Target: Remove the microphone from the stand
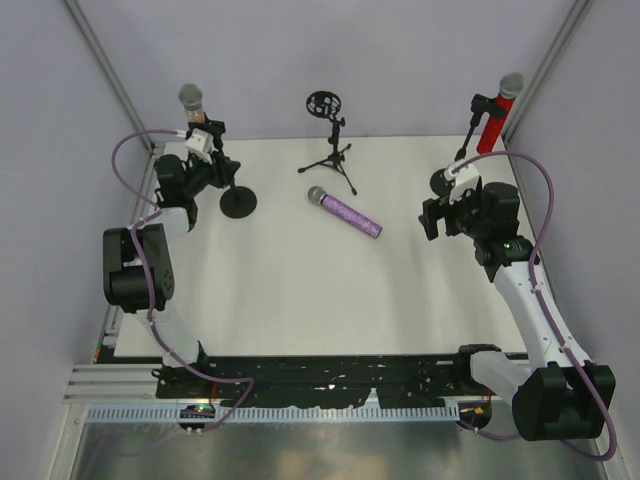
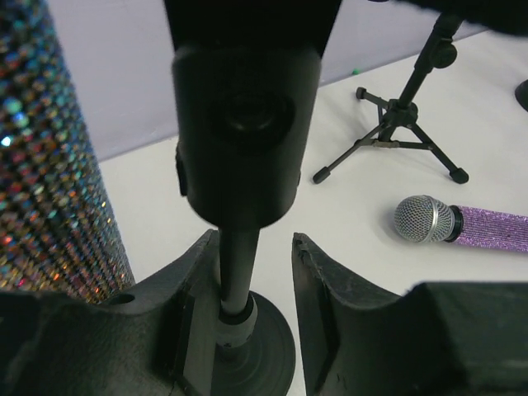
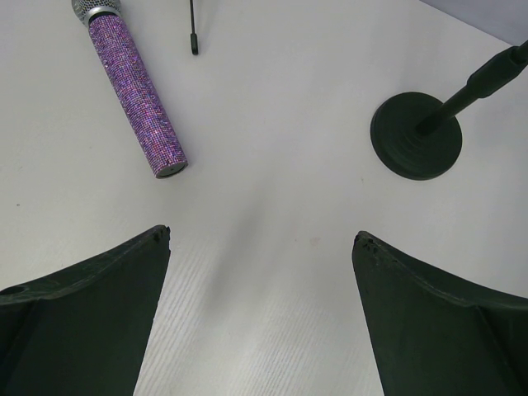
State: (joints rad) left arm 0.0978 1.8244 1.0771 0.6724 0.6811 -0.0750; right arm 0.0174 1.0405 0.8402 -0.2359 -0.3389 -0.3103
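Straddling the stand point(image 2: 238, 272) at 10 o'clock with the left gripper point(image 2: 256, 243), jaws apart, we are readying a brace; the microphone point(image 1: 191, 97) is sitting clipped above. Next, probably: clamping, then the left gripper shifting the stand.

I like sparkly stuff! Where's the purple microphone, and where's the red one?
purple microphone point(image 1: 351, 215), top view, middle of its handle.
red microphone point(image 1: 492, 126), top view, its red body.
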